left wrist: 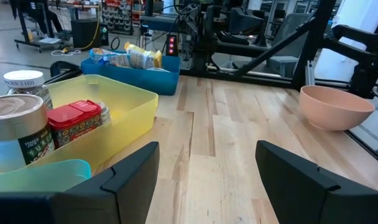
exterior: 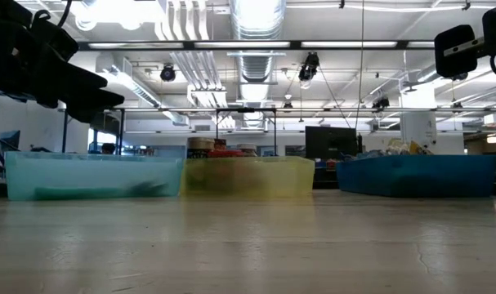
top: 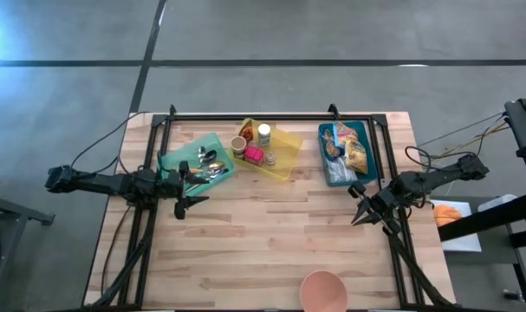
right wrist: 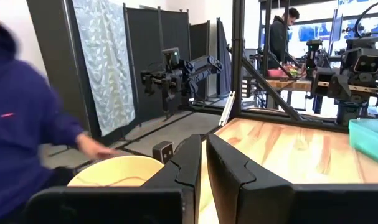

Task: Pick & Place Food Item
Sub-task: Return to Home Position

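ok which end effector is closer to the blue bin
Right. The right end effector sits just off the blue bin's front edge; the left end effector is across the table, beside the green bin.

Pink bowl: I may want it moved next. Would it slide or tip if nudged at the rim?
The bowl stands upright, walls flaring from a narrower base, so a rim nudge might rock it before it slides. It looks smooth and probably light. It sits by the table edge, so a push could drop it.
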